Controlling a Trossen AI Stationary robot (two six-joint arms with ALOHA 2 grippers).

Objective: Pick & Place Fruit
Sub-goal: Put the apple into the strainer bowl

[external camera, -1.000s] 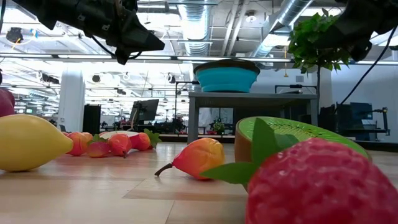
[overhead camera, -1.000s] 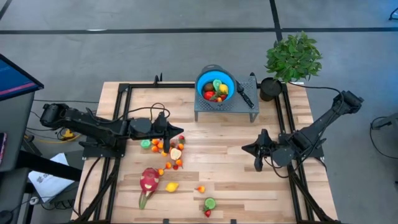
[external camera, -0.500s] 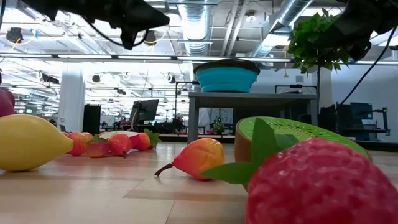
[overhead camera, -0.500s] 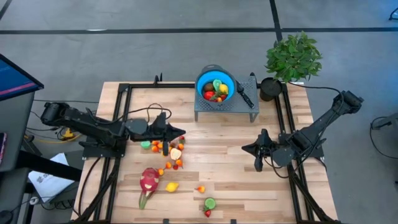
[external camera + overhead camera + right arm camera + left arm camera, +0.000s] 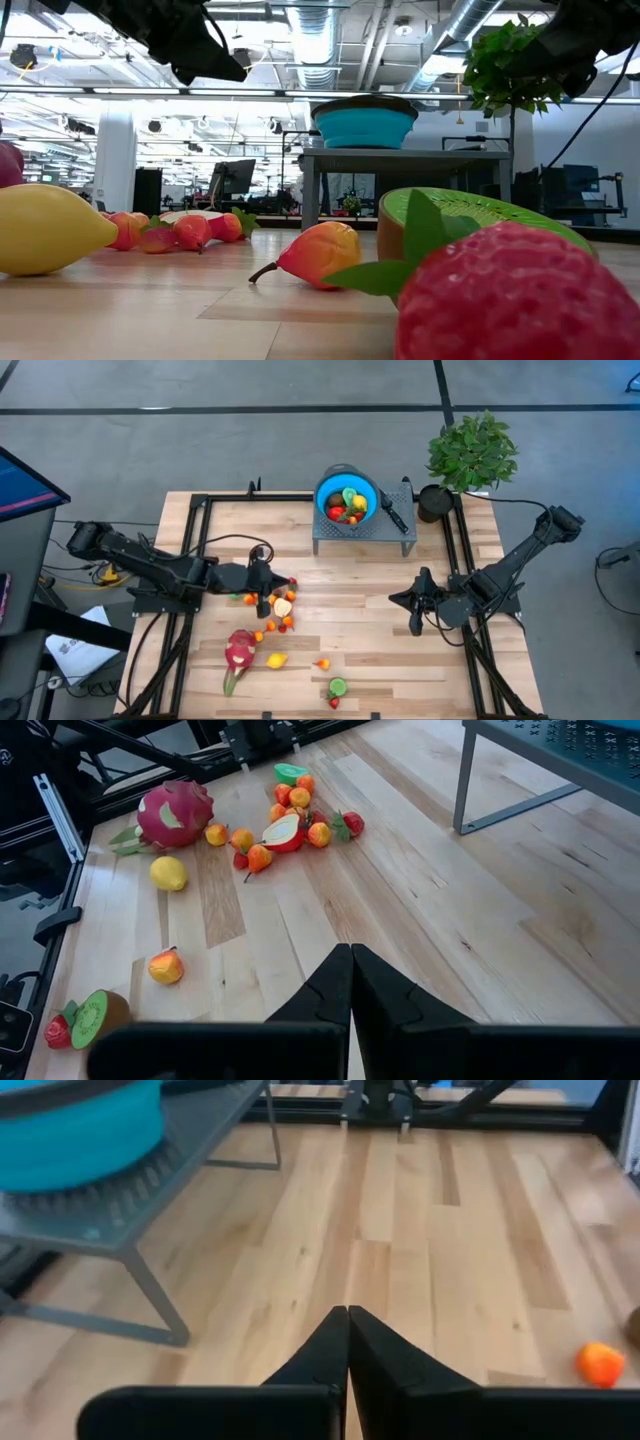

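done: a few fruits sit in blue bowl (image 5: 347, 500) on grey stand (image 5: 362, 532)
left: loose fruit (image 5: 273, 610) scattered on table (image 5: 360, 610), dragon fruit (image 5: 240, 650) too
left gripper (image 5: 262, 600): closed, empty, above the pile
right gripper (image 5: 416, 622): closed, empty, waiting right side

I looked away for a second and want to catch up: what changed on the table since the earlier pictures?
The left gripper, shut and empty, shifted slightly above the fruit cluster, toward the front edge of the table. No fruit was picked up or moved. The right gripper, the blue bowl on its stand and the dragon fruit stayed as they were.
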